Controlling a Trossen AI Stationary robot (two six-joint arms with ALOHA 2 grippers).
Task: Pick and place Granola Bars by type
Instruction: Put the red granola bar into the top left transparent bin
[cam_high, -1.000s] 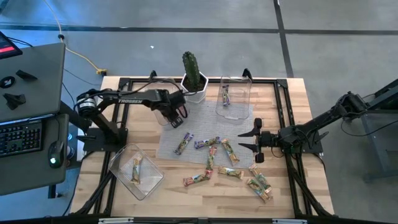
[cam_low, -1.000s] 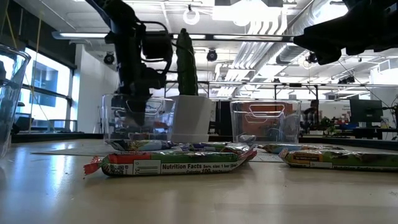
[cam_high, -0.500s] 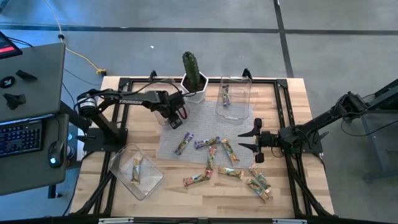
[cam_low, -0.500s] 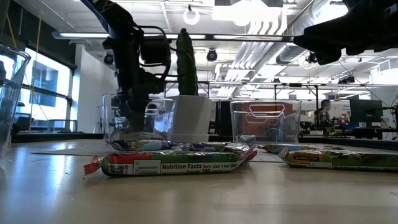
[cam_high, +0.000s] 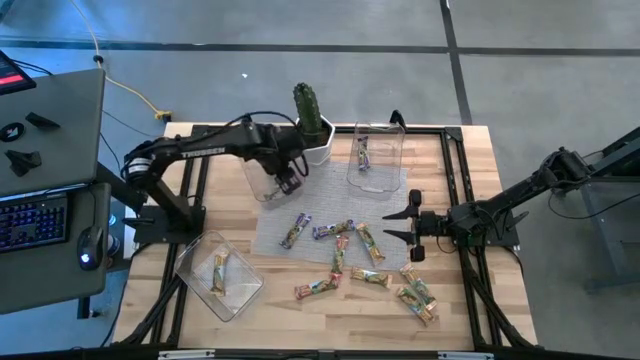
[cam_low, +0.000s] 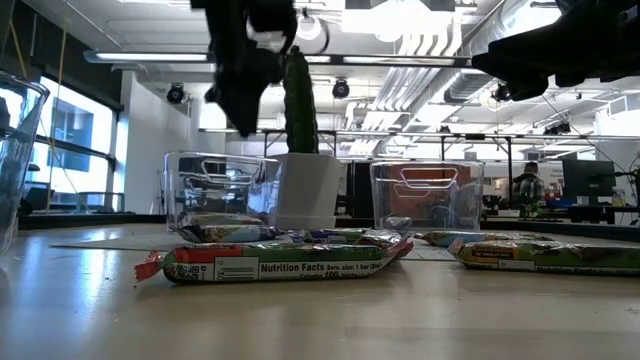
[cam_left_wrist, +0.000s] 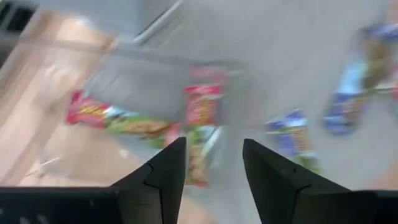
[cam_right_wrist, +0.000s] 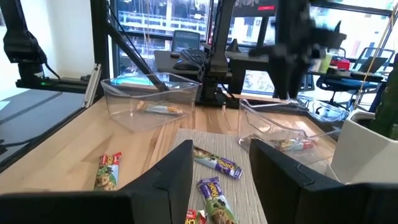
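Wooden table (cam_high: 470, 150), grey mat (cam_high: 270, 232) at centre, open office behind. I count about eight granola bars (cam_high: 343, 252) loose on mat and bare wood toward front-right. Two red-ended bars lie in clear tub (cam_high: 262, 185) beside potted cactus (cam_high: 310, 110); purple bar in back tub (cam_high: 378, 160); another bar in front-left tub (cam_high: 215, 275). My left gripper (cam_high: 289, 180) hangs over cactus-side tub, fingers (cam_left_wrist: 166, 163) parted, nothing between. Right gripper (cam_high: 411, 226) waits at mat's right edge, fingers spread, empty.
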